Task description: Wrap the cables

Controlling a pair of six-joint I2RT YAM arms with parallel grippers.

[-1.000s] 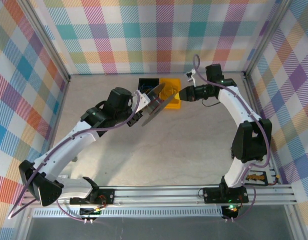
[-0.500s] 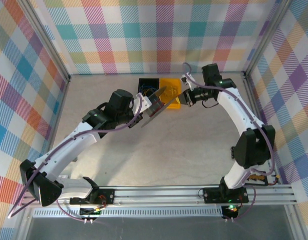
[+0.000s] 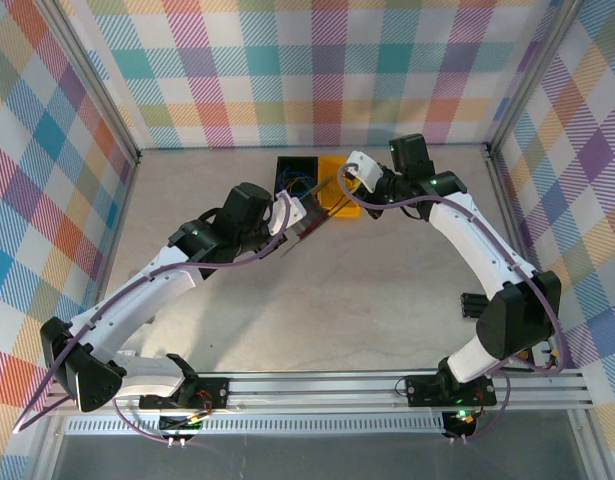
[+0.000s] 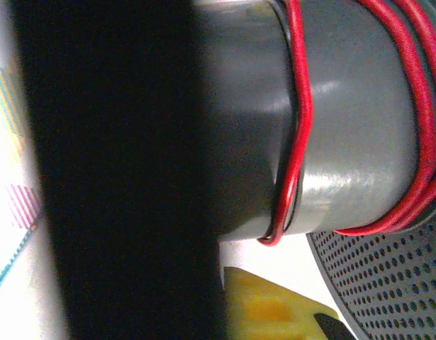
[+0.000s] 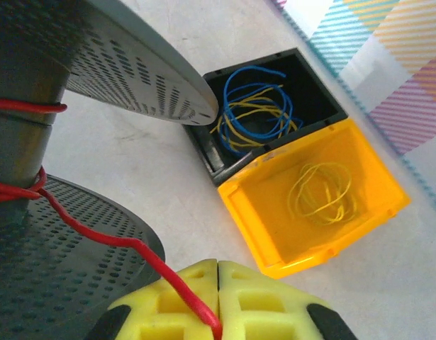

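Right wrist view: the right hand (image 5: 218,275) has its two yellow fingers (image 5: 175,297) pressed together, pinching the red cable (image 5: 97,237) in the seam between them; from that pinch the cable climbs up and to the left across a perforated lower flange to the grey core of a spool (image 5: 136,67), where it passes around the core in a few turns beneath the perforated upper flange; beyond the spool, on the counter (image 5: 154,170), a black bin (image 5: 303,60) holds loose blue and yellow strands (image 5: 260,99), and touching it on the near side an orange bin (image 5: 253,212) holds a small yellow coil (image 5: 324,191). In the left wrist view the core sits very close to the lens, with the red cable (image 4: 299,127) wound around it in several loops and a dotted flange at the lower right. In the top external view the left hand (image 3: 299,213) is closed on the spool, holding it tilted above the counter (image 3: 367,290) just in front of the two bins, with the right hand (image 3: 339,188) close beside it.
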